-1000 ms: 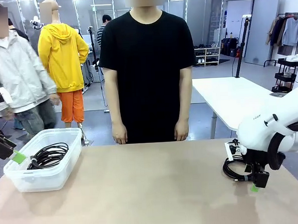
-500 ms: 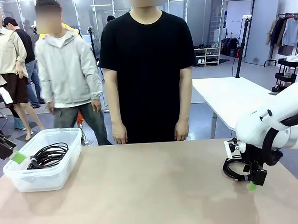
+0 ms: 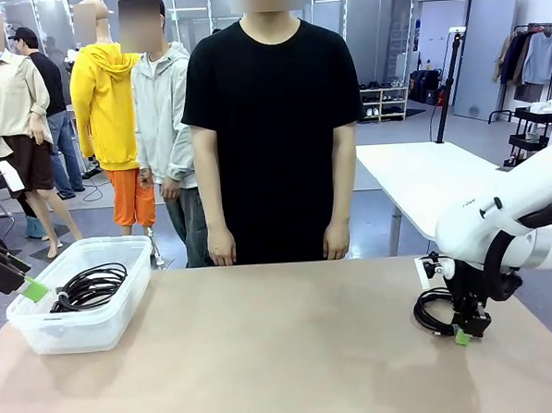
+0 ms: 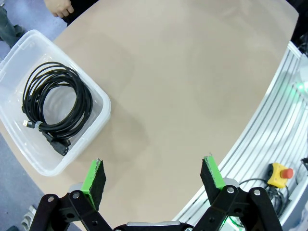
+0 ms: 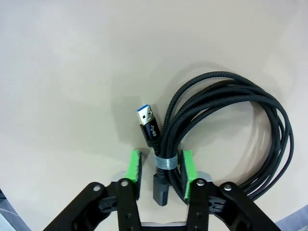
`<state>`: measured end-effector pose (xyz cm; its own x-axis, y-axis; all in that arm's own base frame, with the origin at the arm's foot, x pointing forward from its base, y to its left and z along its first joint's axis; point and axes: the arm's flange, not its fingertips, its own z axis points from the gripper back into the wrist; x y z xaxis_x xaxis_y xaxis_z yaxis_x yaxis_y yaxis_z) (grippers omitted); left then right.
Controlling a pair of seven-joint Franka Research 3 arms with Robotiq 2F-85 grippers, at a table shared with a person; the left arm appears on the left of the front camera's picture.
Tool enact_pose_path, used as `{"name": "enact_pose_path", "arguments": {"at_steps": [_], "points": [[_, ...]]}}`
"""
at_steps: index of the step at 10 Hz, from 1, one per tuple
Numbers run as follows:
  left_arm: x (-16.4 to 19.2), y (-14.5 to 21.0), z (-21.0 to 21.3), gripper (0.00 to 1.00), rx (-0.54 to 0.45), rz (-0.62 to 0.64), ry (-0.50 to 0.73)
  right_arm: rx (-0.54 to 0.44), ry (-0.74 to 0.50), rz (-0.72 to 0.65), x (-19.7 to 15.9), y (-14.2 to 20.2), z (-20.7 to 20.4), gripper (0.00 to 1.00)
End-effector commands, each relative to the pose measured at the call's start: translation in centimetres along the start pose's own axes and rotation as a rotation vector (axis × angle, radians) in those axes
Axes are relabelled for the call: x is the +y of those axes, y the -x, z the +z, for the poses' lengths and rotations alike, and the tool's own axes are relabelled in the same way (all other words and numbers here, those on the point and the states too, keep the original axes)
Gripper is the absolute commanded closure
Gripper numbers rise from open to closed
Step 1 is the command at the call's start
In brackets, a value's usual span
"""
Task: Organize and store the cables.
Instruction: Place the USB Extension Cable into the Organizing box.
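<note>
front view, right gripper [image 3: 464, 335]: lower right of the frame, tip down at the table, green pads low against the near edge of a black braided coil of cable [image 3: 432, 311]; jaw gap hard to read from here.
front view, left gripper [image 3: 32, 290]: far left edge, one green pad showing just beside the clear plastic bin [image 3: 42, 330].
front view, stored cable: a black smooth cord coil [image 3: 91, 286] lies flat inside the bin, left of frame.
front view, surface: matte tan tabletop [image 3: 265, 355] with a rounded outline, bare across the middle.
front view, room: a person in a black t-shirt [image 3: 272, 123] stands at the far edge, arms hanging; a white table and a clothes rack sit behind at upper right.
left wrist view, left gripper [image 4: 154, 175]: jaws spread wide, nothing between them, above bare tabletop.
left wrist view, stored cable [image 4: 53, 106]: oval coil in the bin at upper left, long axis running from upper left to lower right, plugs at its lower end.
right wrist view, right gripper [image 5: 160, 173]: jaws drawn narrow, straddling the silver-wrapped bundle at the coil's lower left, pads just beside the strands; whether they press it i cannot tell.
right wrist view, braided coil [image 5: 231, 130]: long axis runs from lower left to upper right; its blue-tongued usb plug [image 5: 148, 122] points toward the top of the frame.
</note>
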<state>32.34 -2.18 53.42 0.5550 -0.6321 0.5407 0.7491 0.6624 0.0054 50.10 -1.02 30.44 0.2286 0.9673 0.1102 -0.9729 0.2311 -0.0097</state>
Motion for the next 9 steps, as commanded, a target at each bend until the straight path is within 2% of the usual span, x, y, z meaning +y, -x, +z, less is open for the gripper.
{"name": "enact_pose_path", "arguments": {"at_steps": [1,5,7,9], "points": [[-0.1,-0.1,0.1,0.0,0.005,0.016,-0.009,-0.015,-0.011,0.022,-0.5,0.1,-0.1,1.0],[-0.1,-0.1,0.1,0.0,0.005,0.016,-0.009,-0.022,0.004,0.026,-0.2,-0.5,1.4,1.0],[-0.1,-0.1,0.1,0.0,0.005,0.016,-0.009,-0.021,0.023,0.051,0.6,-2.1,6.0,1.0],[-0.1,-0.1,0.1,0.0,0.005,0.016,-0.009,0.029,0.049,0.08,1.9,-4.3,10.6,1.0]]}}
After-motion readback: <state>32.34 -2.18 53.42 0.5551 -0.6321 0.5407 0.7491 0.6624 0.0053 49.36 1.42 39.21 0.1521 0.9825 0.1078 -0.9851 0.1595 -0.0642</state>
